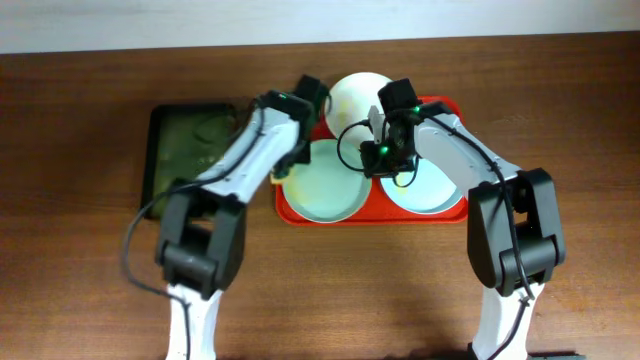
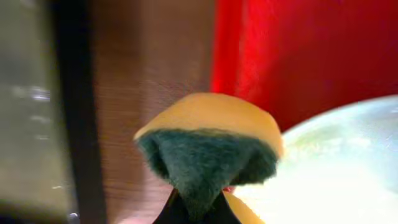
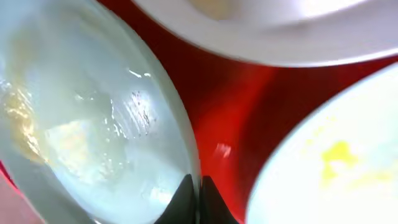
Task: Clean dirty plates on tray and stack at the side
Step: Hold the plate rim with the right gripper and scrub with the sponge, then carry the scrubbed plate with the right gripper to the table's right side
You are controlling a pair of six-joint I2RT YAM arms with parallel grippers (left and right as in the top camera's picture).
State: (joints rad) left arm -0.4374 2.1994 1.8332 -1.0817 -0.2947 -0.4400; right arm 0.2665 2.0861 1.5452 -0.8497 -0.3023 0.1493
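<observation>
On my red tray (image 1: 374, 206), the left blue plate (image 1: 322, 185) and right blue plate (image 1: 430, 190) lie side by side, yellow-smeared; the white plate (image 1: 352, 97) overhangs the far rim.

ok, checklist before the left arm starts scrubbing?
1. Left gripper shut on sponge: ok.
2. Right gripper pinching the left plate at its rim: ok, the rim runs between the fingers.
3. Sponge touching left plate: cannot tell; it is near the plate's rim.
4. Dirt to scrub on left plate: ok, yellowish smears show.
5. Left plate flat on tray: cannot tell.
6. White plate and right plate on tray: ok.
</observation>
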